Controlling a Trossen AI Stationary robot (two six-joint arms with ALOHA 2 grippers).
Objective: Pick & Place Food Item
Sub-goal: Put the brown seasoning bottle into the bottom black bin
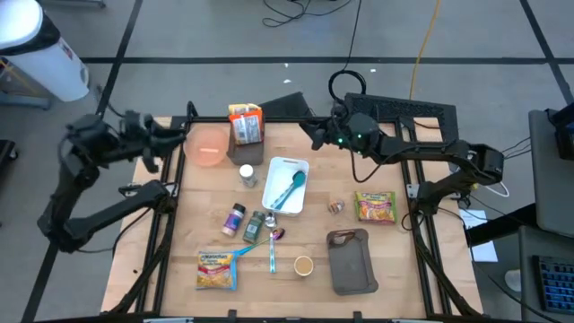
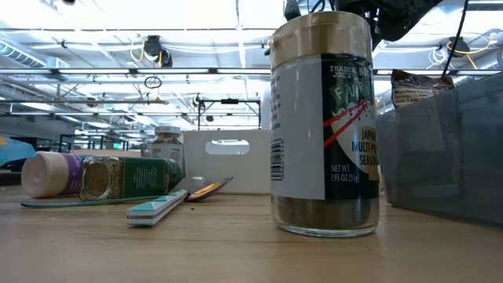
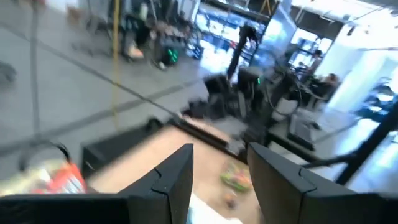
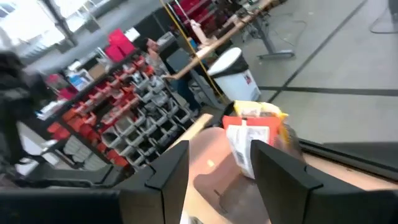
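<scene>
Food items lie spread over the wooden table (image 1: 395, 269): an orange snack bag (image 1: 245, 124) standing at the far edge, a yellow-blue noodle packet (image 1: 215, 269) near the front left, a green-red packet (image 1: 375, 206) at the right, and spice jars (image 1: 247, 175) in the middle. My left gripper (image 1: 179, 135) hovers level over the far left corner, open, with nothing between its fingers (image 3: 174, 180). My right gripper (image 1: 316, 136) hovers level at the far edge's middle, open and empty, pointing toward the snack bag (image 4: 255, 134).
An orange bowl (image 1: 208, 145) sits beside the snack bag. A white tray (image 1: 285, 170) holds a teal spoon. A grey tray (image 1: 352, 262), a small cup (image 1: 303, 266) and a metal spoon lie near the front. A tall seasoning jar (image 2: 322, 126) stands close before the low camera.
</scene>
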